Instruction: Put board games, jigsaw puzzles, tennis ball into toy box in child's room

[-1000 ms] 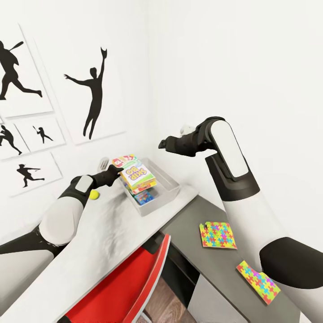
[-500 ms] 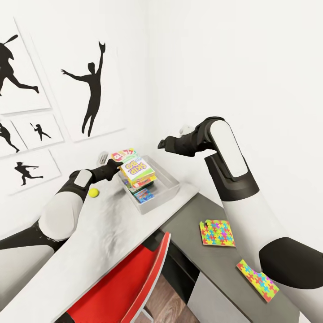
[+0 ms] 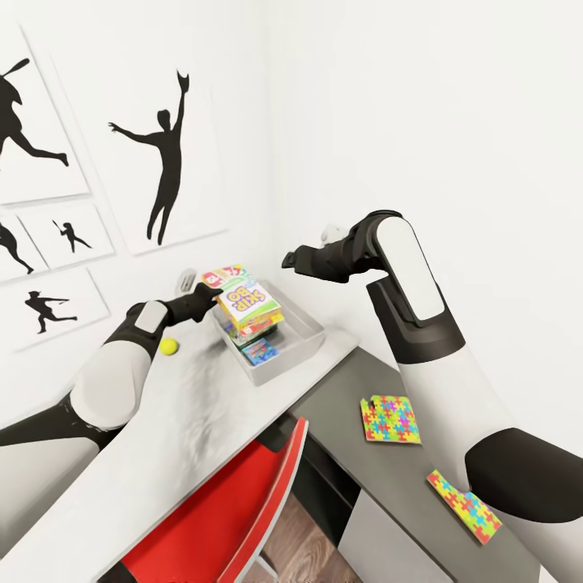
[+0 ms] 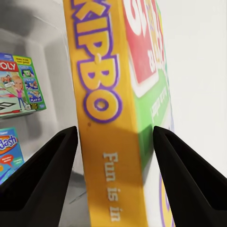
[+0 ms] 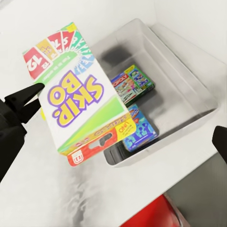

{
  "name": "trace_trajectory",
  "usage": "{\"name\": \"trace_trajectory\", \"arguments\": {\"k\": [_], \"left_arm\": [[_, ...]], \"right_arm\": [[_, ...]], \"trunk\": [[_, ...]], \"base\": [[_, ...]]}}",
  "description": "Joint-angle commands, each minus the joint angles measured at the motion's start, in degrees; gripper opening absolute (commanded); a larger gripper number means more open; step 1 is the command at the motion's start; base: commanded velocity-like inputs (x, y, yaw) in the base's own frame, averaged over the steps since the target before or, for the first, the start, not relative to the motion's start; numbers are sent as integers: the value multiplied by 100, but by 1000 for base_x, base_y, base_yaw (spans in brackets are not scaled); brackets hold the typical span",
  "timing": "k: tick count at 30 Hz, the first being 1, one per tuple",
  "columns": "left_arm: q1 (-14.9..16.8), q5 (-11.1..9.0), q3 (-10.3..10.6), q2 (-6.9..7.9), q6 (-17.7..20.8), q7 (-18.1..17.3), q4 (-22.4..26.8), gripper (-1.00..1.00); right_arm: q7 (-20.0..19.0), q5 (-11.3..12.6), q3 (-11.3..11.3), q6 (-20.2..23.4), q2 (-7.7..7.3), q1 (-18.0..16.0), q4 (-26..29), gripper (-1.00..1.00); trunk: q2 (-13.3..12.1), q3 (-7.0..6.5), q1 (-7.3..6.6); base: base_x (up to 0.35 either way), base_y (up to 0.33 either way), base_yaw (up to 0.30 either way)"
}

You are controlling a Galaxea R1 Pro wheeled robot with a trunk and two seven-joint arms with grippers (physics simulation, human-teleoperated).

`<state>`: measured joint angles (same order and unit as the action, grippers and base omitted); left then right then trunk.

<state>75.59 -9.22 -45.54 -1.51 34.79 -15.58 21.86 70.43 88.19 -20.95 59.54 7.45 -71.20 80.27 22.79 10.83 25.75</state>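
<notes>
Left fingers (image 3: 212, 293) pinch the flat white, yellow and green "SKIP-BO" game box w/ orange edge (image 3: 244, 305) by one end; in the left wrist view a dark finger (image 4: 42, 182) sits on each side of the orange edge (image 4: 106, 123). Box is held tilted over the shallow light grey toy bin (image 3: 301, 340), above its near-left part. Inside the bin: a green-edged game box (image 5: 132, 85) and a bright blue one (image 5: 139, 135), lying flat. Right fingers (image 3: 296, 261) hover above the bin's far side, holding nothing; how far spread, can't tell. Small yellow-green ball (image 3: 168, 346) lies on the pale mottled surface (image 3: 194, 421), just beside the left arm. Two multicoloured jigsaw panels (image 3: 391, 419) (image 3: 465, 504) lie on the lower dark grey top. Red chair (image 3: 227, 518) stands under the surface.
</notes>
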Motion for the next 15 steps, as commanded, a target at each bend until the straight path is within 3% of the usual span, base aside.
{"name": "trace_trajectory", "arguments": {"k": [1,15], "left_arm": [[26,-25,-34,-9,48,83,12,-100],[90,-20,-33,-72,32,433,0,-100]], "right_arm": [[58,46,-1,46,1,-8,0,100],[58,32,-160,46,2,-8,-3,100]], "trunk": [[13,21,3],[13,151,3]], "base": [[0,0,0],[0,0,0]]}}
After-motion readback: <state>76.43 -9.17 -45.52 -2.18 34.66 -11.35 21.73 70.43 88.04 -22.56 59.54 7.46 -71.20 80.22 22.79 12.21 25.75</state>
